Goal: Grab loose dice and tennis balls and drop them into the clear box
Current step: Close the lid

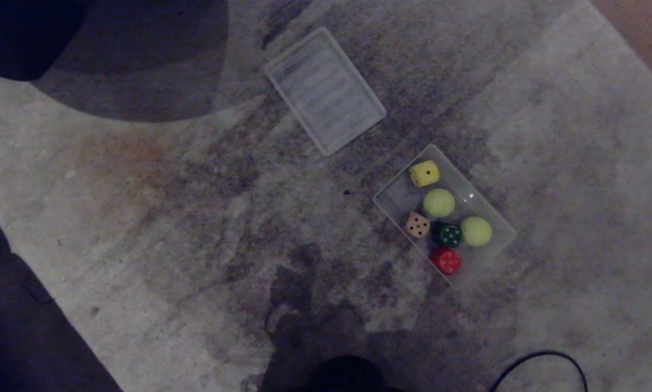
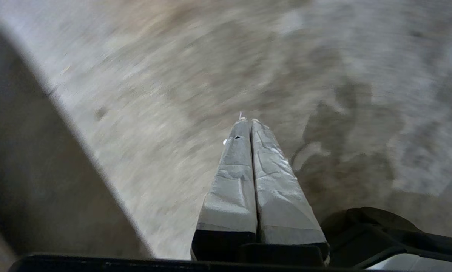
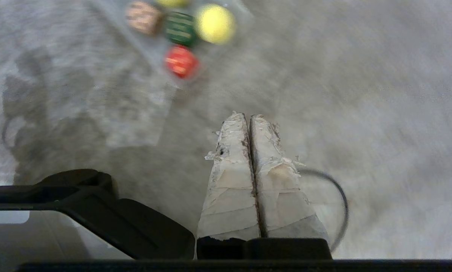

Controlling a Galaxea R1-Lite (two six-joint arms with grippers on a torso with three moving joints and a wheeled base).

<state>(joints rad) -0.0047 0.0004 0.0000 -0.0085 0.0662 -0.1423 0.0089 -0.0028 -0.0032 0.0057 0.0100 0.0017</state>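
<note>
Task status is judged as complete or nearly so: no loose item is seen on the carpet [image 1: 140, 228] in any view. Six items are contained in the clear box [image 1: 497, 218]: the yellow die [image 1: 425, 173], the beige die [image 1: 416, 224], the dark green die [image 1: 447, 234], the red die [image 1: 446, 260], and two tennis balls [image 1: 439, 202] [image 1: 475, 231].

The right gripper [image 3: 247, 118] is seen with its taped fingers pressed together and nothing held. The clear box lies ahead of its fingertips and off to one side, apart from them; the red die is the item nearest the tips. A black cable [image 3: 335, 196] lies on the carpet beside this gripper.

The left gripper [image 2: 247, 121] is likewise closed flat and empty, with only bare carpet ahead of it; no task item is in its view.

The ribbed lid [image 1: 324, 90] lies well apart from the box, beyond it from both grippers. No further pick appears to be required; neither arm is engaged.
</note>
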